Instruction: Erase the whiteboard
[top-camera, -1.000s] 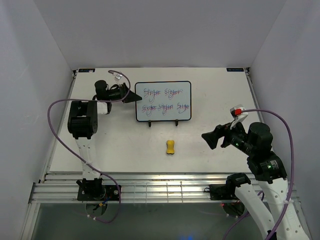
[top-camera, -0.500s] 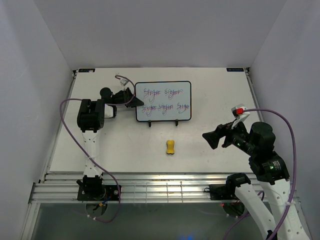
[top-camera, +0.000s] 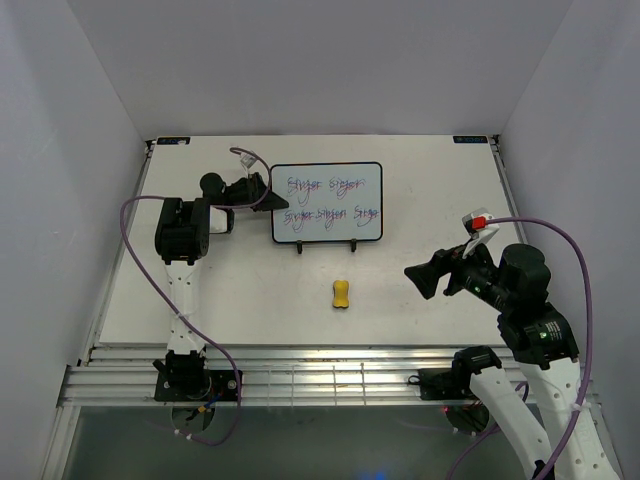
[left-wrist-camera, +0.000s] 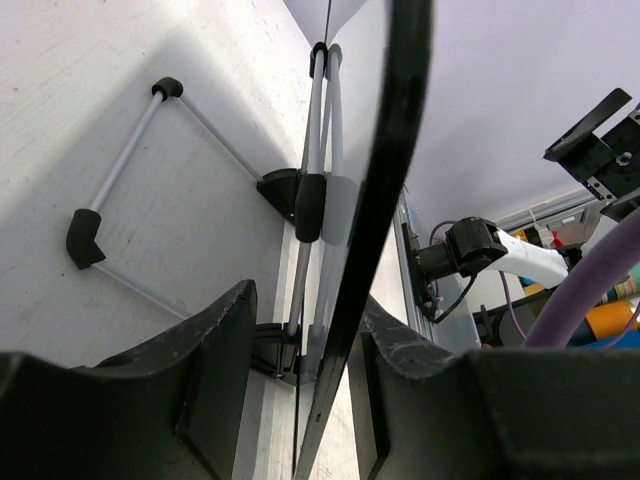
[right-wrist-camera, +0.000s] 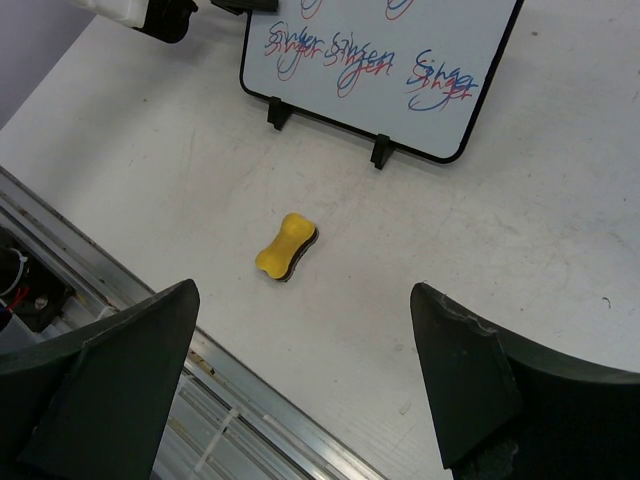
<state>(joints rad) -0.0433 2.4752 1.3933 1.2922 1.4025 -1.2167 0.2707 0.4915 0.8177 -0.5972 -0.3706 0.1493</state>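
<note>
Shows the whiteboard (top-camera: 327, 202) propped on a pale wire easel (left-wrist-camera: 300, 200) toward the back of the table (top-camera: 430, 180), covered in red-purple scribbles.
Finds the left gripper (top-camera: 275, 202) at the board's left edge, fingers (left-wrist-camera: 225, 340) spread to either side of the black frame, perhaps touching one side; hard to tell. Places the right gripper (top-camera: 415, 277) well apart to the right, jaws wide, facing a yellow eraser (right-wrist-camera: 286, 246) lying in front of the board.

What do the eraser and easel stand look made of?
Eraser: yellow top looks like matte foam or soft plastic, over a dark layer, likely felt. Easel stand: thin pale rods with black end caps, probably coated metal wire with rubber or plastic tips.
</note>
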